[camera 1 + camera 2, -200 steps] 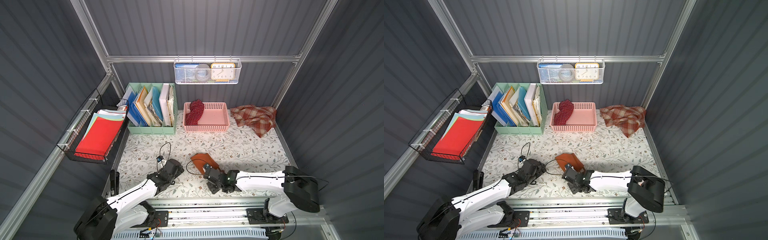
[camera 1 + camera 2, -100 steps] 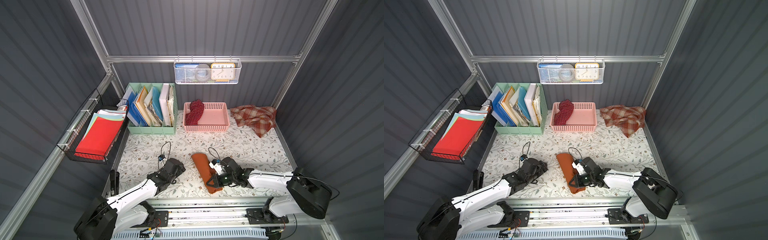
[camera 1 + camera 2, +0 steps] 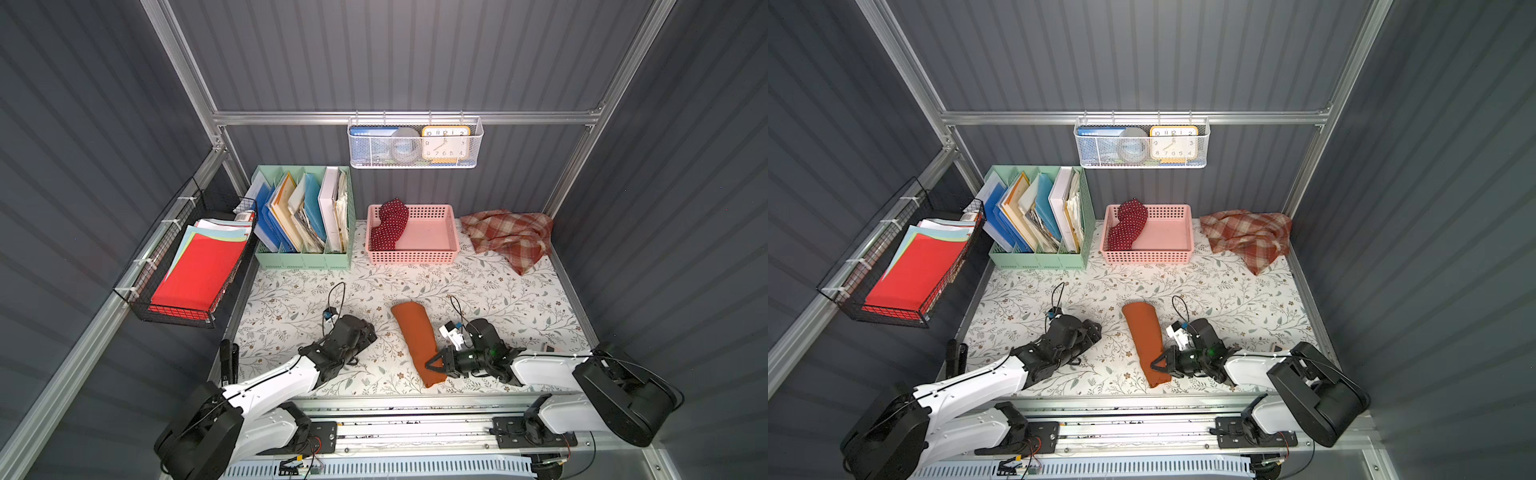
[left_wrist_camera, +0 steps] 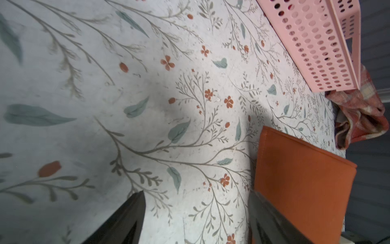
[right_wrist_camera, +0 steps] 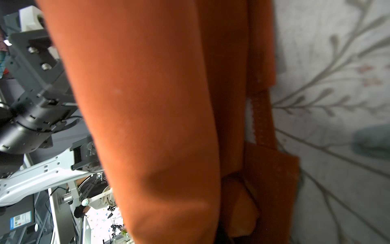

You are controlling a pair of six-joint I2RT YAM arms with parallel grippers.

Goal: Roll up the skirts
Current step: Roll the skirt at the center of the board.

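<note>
R gripper [image 3: 434, 366]: jaws clenched on the near end of the rust-orange skirt [image 3: 415, 340]. The arm lay low over the table [image 3: 291, 299], reaching in from the robot's right.
L gripper [image 3: 370, 334]: released, holding nothing. It sat just beside the skirt's long edge, on the robot's left of it, low over the table.
L jaws, wrist view: the two dark fingers [image 4: 126, 219] stood wide apart w/ bare floral surface between. One overlapped the skirt's edge in the picture; contact could not be told.
Rust-orange skirt, look: plain cloth, no print. It was folded into a long narrow band lying flat, not rolled, and ran at a slant from mid-table to the front edge.
Far end: the L wrist view showed the skirt [image 4: 301, 179] w/ a squared end and a stitched hem line.
Near end: the R wrist view showed the skirt [image 5: 147, 105] as stacked layers, w/ a narrow stitched strip and a bunched fold by the grip. The picture was soft at close range.
Polka-dot skirt [image 3: 388, 224]: dark red w/ white dots, bunched in the left part of the pink basket [image 3: 415, 257] and rising over its back rim. Clear in both top views only.
Plaid skirt [image 3: 507, 237]: red-and-cream, crumpled at the back right corner, just beside the basket. Top views gave its whole spread. The L wrist view gave only a rumpled edge of it [image 4: 358, 114], past the basket's perforated wall [image 4: 312, 42].
</note>
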